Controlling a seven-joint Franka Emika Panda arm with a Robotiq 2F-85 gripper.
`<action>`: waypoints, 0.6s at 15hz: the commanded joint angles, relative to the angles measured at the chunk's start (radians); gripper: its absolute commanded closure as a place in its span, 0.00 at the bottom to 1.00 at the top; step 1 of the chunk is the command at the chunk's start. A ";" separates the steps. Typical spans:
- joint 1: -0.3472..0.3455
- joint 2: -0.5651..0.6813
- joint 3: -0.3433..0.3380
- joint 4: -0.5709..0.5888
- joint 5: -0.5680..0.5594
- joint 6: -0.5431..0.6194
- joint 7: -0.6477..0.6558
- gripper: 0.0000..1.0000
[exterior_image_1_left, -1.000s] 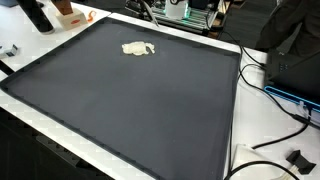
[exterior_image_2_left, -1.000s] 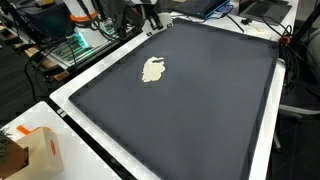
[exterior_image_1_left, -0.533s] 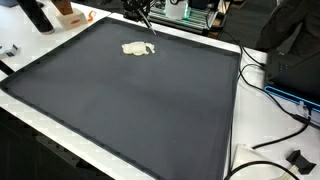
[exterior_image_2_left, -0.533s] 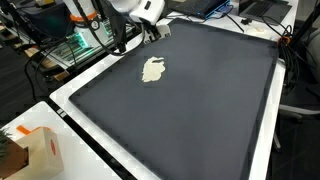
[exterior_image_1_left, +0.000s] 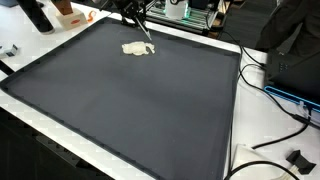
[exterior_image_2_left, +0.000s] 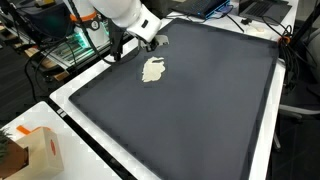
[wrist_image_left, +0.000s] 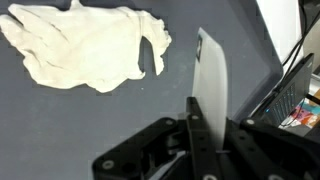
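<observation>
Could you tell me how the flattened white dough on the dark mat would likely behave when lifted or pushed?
The white dough lies flattened, with ragged edges, so it is probably floppy and would drape. It looks thin, so likely very light. Pushed across the dark mat, it would probably bunch, not slide.

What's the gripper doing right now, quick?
Gripper: closed; it is beside the white dough, not touching it.

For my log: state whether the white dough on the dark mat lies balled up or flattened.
Flattened: the white dough shows a spread-out shape and an uneven outline in the wrist view.
</observation>
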 joint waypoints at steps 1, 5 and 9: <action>-0.030 0.002 0.015 -0.001 -0.003 0.008 0.105 0.99; -0.033 -0.025 0.015 -0.026 -0.024 0.057 0.220 0.99; -0.021 -0.055 0.023 -0.049 -0.076 0.138 0.368 0.99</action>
